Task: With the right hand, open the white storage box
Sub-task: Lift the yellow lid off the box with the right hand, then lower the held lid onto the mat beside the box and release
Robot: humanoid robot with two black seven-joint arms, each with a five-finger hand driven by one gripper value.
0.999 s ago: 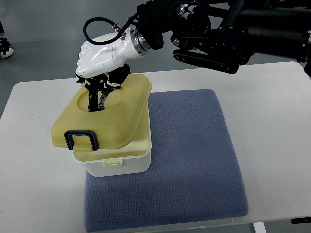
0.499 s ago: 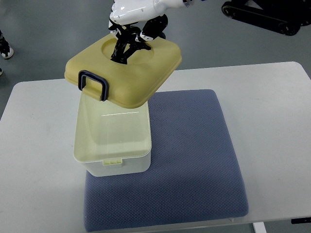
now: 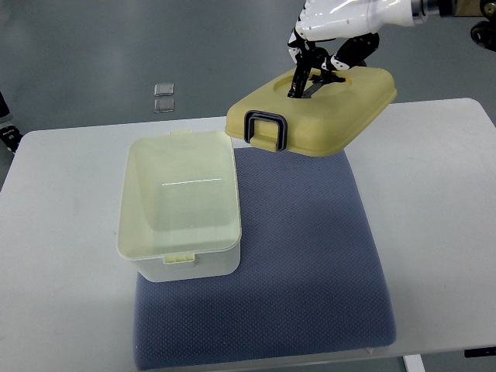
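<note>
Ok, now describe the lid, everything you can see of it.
The lid is pale yellow, plastic-looking, squarish with rounded corners and a shallow round recess on top. A dark U-shaped handle hangs at its near-left edge. It is off the white storage box, held tilted in the air above the far edge of the blue mat. The right hand grips it from above, dark fingers reaching into the recess. Nothing else touches it.

Box [image 3: 180, 205] on mat [image 3: 302, 271]; lid [image 3: 314, 112] aloft, behind-right.

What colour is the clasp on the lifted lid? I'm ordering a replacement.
Dark navy, almost black, against the pale yellow lid; the clasp shows best in the top view.
</note>
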